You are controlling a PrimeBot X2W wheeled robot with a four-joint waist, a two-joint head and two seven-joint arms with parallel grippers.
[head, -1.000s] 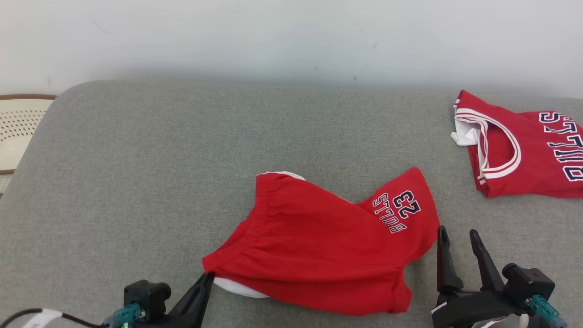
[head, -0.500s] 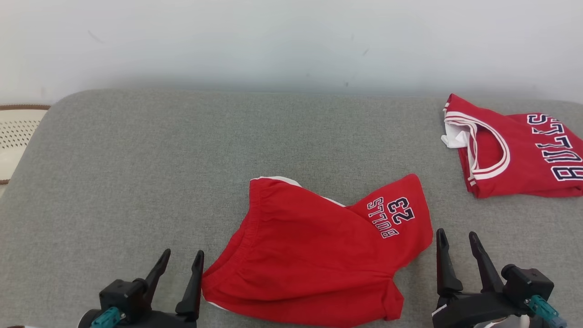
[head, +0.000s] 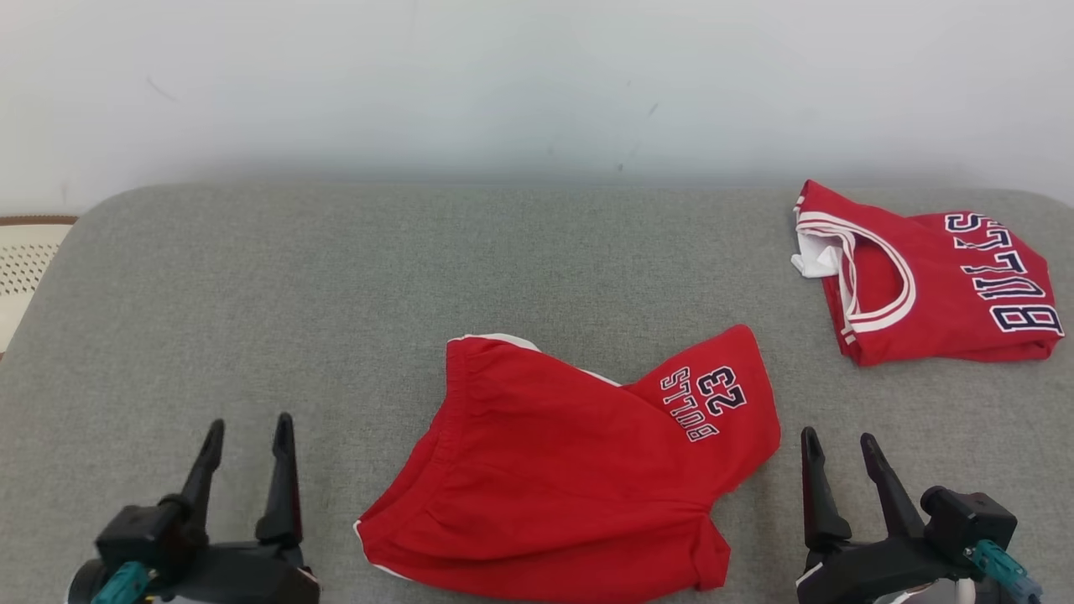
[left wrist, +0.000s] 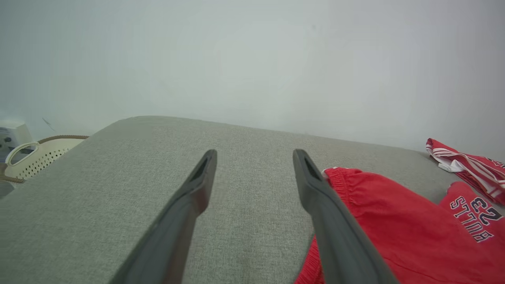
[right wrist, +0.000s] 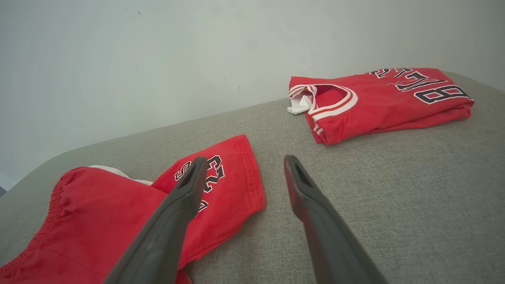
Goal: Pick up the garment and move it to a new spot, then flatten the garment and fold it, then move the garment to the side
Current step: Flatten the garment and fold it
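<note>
The garment, a pair of red shorts (head: 570, 470) printed "BULLS 23", lies crumpled on the grey cushion (head: 336, 294), low in the middle of the head view. My left gripper (head: 250, 421) is open and holds nothing, a short way left of the shorts' waistband. In the left wrist view the left gripper (left wrist: 254, 153) points over bare cushion, with the shorts (left wrist: 394, 221) to its right. My right gripper (head: 837, 434) is open and holds nothing, just right of the shorts' leg hem. In the right wrist view the right gripper (right wrist: 245, 158) stands above that hem of the shorts (right wrist: 98, 213).
A folded red jersey (head: 931, 294) with white trim lies at the cushion's far right, also in the right wrist view (right wrist: 378, 102). A cream perforated basket (head: 21, 260) stands off the cushion's left edge. A pale wall runs behind the cushion.
My left gripper opened, let go of the shorts' waistband corner and drew away to the left. The shorts stayed crumpled. The right gripper stayed put; the camera shifted slightly.
</note>
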